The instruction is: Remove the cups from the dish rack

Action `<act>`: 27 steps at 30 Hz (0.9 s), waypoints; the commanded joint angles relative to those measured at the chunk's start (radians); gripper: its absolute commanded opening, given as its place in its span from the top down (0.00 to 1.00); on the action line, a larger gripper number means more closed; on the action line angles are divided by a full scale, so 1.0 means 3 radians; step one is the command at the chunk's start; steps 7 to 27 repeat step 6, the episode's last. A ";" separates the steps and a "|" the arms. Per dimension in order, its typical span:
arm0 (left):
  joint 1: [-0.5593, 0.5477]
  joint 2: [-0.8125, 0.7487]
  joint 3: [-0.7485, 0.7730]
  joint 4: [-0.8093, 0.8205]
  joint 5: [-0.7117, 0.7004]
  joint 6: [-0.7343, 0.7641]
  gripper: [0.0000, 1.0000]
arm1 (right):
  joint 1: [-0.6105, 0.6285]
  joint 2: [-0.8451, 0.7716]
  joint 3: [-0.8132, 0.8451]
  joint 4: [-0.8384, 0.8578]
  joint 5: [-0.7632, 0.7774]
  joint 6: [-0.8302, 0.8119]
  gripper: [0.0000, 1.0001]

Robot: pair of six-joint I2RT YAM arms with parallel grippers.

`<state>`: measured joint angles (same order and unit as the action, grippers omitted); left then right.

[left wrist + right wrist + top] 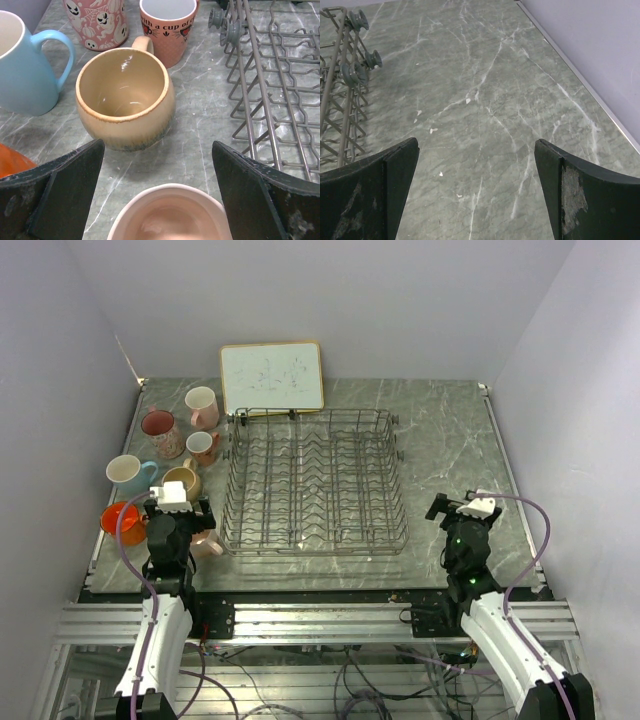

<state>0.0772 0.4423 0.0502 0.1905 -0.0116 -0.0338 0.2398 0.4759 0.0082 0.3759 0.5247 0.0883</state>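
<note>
The left hand (156,150) stood wide open astride a pale pink mug (167,215), not touching it, on the table (200,125) left of the dish rack (312,480). Right of the rack, the right hand (476,145) gaped empty.

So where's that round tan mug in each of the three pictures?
Top view: the tan mug sits just left of the dish rack.
Left wrist: tan mug at centre, dish rack on the right.
Right wrist: the mug is not in it.
Shared landmark: the dish rack, at this last view's left edge.

Black arms (168,540), white lower links (155,650), purple cables (545,530), scuffed black fingers (65,185).
</note>
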 commanded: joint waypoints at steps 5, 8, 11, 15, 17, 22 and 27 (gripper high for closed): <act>0.0001 -0.0009 0.0001 0.0163 0.0062 0.0019 0.00 | 0.0012 0.0012 -0.0272 0.0075 -0.0011 -0.0034 0.00; 0.0003 -0.0010 -0.0002 0.0163 0.0064 0.0016 0.01 | 0.0015 -0.0010 -0.0277 0.0065 -0.0012 -0.0036 0.00; 0.0003 -0.0010 -0.0002 0.0163 0.0064 0.0016 0.01 | 0.0015 -0.0010 -0.0277 0.0065 -0.0012 -0.0036 0.00; 0.0003 -0.0010 -0.0002 0.0163 0.0064 0.0016 0.01 | 0.0015 -0.0010 -0.0277 0.0065 -0.0012 -0.0036 0.00; 0.0003 -0.0010 -0.0002 0.0163 0.0064 0.0016 0.01 | 0.0015 -0.0010 -0.0277 0.0065 -0.0012 -0.0036 0.00; 0.0003 -0.0010 -0.0002 0.0163 0.0064 0.0016 0.01 | 0.0015 -0.0010 -0.0277 0.0065 -0.0012 -0.0036 0.00; 0.0003 -0.0010 -0.0002 0.0163 0.0064 0.0016 0.01 | 0.0015 -0.0010 -0.0277 0.0065 -0.0012 -0.0036 0.00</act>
